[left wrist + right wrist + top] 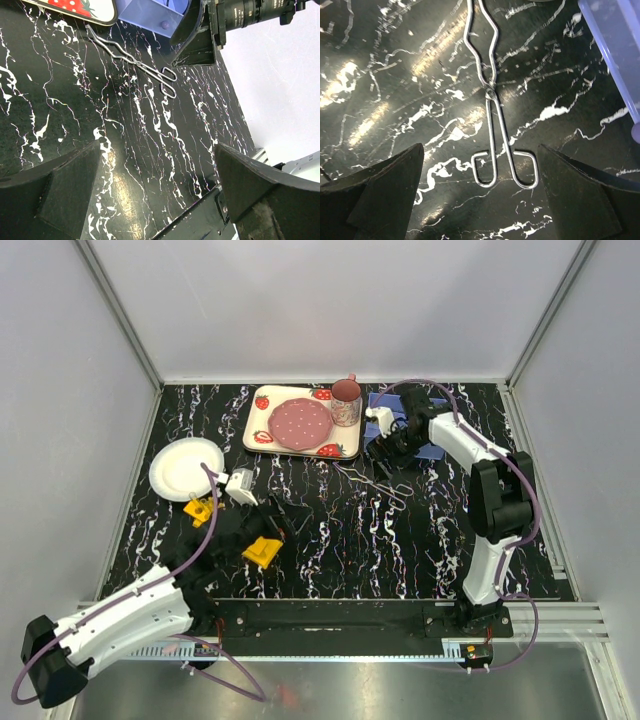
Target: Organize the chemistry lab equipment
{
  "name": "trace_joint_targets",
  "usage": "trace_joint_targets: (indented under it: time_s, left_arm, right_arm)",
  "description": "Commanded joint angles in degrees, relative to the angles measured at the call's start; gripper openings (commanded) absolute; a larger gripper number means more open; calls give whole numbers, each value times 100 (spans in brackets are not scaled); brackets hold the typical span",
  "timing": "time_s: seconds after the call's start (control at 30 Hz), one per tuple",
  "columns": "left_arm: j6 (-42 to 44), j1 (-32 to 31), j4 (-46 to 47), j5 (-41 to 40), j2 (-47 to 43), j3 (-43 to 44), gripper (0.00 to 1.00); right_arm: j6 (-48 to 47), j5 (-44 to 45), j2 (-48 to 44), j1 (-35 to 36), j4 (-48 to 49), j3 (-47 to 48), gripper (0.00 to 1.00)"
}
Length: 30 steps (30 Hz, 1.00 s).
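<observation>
The thin wire tongs (pixel 375 482) lie flat on the black marbled table, right of centre. My right gripper (pixel 385 452) hovers over them, open and empty. In the right wrist view the tongs (pixel 491 95) run up the frame, with their looped handles between my spread fingers (pixel 480 200). My left gripper (pixel 278 525) is open and empty over the table at the front left (pixel 160 200). A yellow rack shows on both sides of the left gripper: one part (pixel 200 508) to its left and one part (pixel 262 551) below it. The tongs (pixel 135 60) also show far ahead in the left wrist view. No glass tubes, wooden stick or brush are visible.
A blue bin (pixel 400 408) stands at the back right beside the right gripper; its edge shows in the right wrist view (pixel 615 50). The strawberry-print tray (pixel 262 430) with pink plate and cup sits at the back centre. A round white plate (pixel 183 468) lies at the left.
</observation>
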Motion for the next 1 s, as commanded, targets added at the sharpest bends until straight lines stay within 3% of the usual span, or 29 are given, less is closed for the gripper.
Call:
trace_joint_targets:
  time_s: [0.0, 0.17, 0.33, 0.53, 0.63, 0.8, 0.97]
  left_arm:
    - [-34, 46, 308, 96, 80, 51, 99]
    - [-8, 159, 545, 437, 536, 200, 99]
    - [-210, 843, 808, 1422, 1985, 719, 99]
    - [-851, 1135, 2741, 2206, 3924, 991, 99]
    - [-1001, 1135, 2822, 2057, 4560, 1526, 99]
    - [-1106, 1144, 2638, 1091, 5475, 2203, 98]
    - [-1527, 1144, 3057, 318, 6073, 2231, 96]
  right_arm:
    - [-43, 533, -105, 117, 295, -170, 100]
    - [89, 130, -184, 161, 260, -56, 100]
    - [-77, -205, -701, 152, 189, -336, 100]
    - [-255, -723, -1895, 47, 610, -1268, 100]
    - [-45, -1224, -2502, -250, 1040, -1742, 100]
    - [396, -2129, -3198, -744, 1867, -2681, 100]
    - [440, -2928, -3630, -1095, 2456, -3333, 100]
